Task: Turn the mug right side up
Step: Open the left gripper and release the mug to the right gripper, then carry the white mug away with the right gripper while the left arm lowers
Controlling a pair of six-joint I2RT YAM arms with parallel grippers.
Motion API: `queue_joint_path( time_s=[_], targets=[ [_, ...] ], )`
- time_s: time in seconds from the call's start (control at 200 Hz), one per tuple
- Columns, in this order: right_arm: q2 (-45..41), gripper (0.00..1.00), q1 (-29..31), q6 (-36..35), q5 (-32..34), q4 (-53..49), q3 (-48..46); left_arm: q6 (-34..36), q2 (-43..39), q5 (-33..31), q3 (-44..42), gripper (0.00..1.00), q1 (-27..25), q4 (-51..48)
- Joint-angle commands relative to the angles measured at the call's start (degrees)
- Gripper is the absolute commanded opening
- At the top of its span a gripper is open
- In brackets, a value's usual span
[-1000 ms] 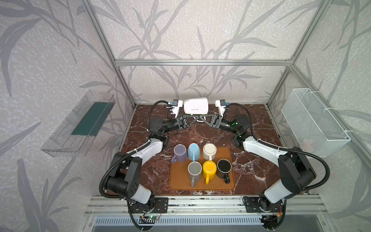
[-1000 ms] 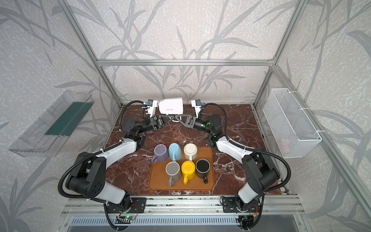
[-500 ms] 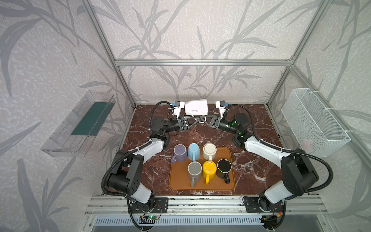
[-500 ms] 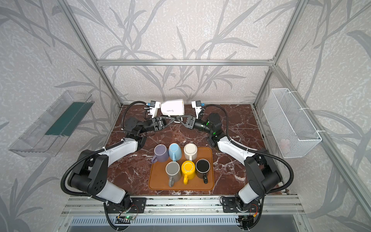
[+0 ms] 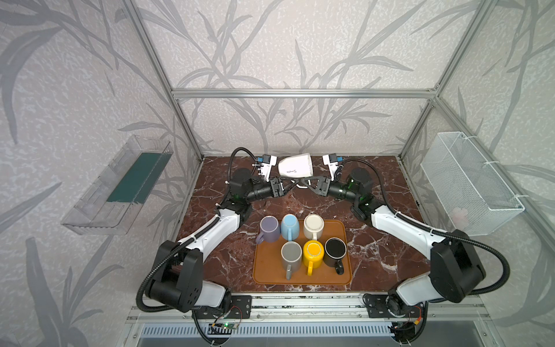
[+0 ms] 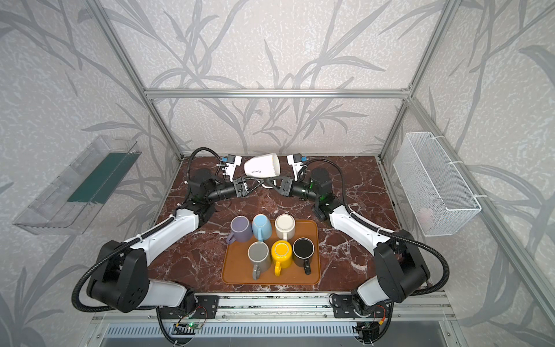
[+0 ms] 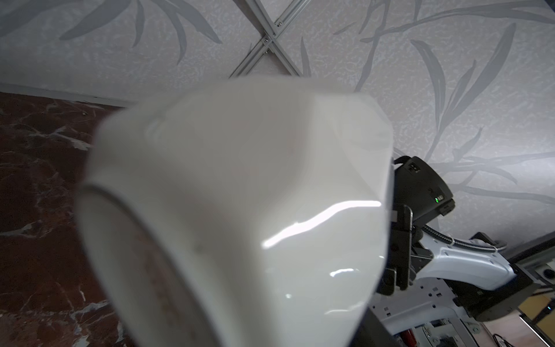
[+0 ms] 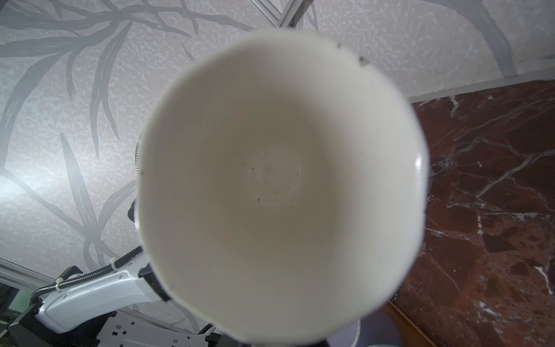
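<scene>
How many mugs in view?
7. Six on the orange tray: purple mug, blue mug, cream mug in the far row; grey mug, yellow mug, black mug in the near row. One white mug aloft on its side behind the tray. None apparently hidden.

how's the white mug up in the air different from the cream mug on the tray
The white mug hangs in the air at the back, on its side; the cream mug stands on the orange tray. The white mug has script lettering on its side; the cream mug shows none. No mug neighbours the white mug; a light blue mug stands beside the cream mug. Both are pale.
</scene>
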Motion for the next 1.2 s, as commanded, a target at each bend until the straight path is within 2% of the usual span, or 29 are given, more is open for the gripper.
queue_joint_path(
  time_s=[0.0,0.16,0.385,0.63,0.78,0.98,1.115,1.195],
  targets=[
    [-4.6,0.00,0.1,-4.2,0.5,0.9,0.7,6.3,-1.5,-6.7,2.1,0.60,-0.2,-9.9],
    [-6.7,0.00,0.0,-6.1,2.3,-3.2,0.6,9.1,-2.3,-11.6,2.7,0.58,-0.6,-17.7],
    [-10.5,0.00,-0.3,-9.4,4.9,-11.1,1.4,10.0,-4.4,-16.9,1.9,0.57,-1.8,-22.8],
    [-15.2,0.00,-1.8,-12.4,8.8,-22.5,1.7,6.1,-10.1,-20.4,-2.8,0.58,-3.7,-22.0],
    [-17.9,0.00,-5.2,-18.4,10.7,-33.0,3.9,7.7,-14.9,-26.9,-2.8,0.58,-5.7,-29.5],
    [-15.7,0.00,-12.7,-27.4,12.9,-50.9,10.9,8.9,-20.4,-36.8,-4.2,0.58,-8.1,-36.6],
    [-12.3,0.00,-15.9,-35.6,23.1,-60.4,15.4,8.9,-23.6,-42.6,-6.8,0.58,-9.5,-37.6],
    [-9.4,0.00,-18.6,-37.6,25.4,-62.5,17.2,8.7,-23.5,-44.0,-6.3,0.58,-9.6,-38.9]
  ],
)
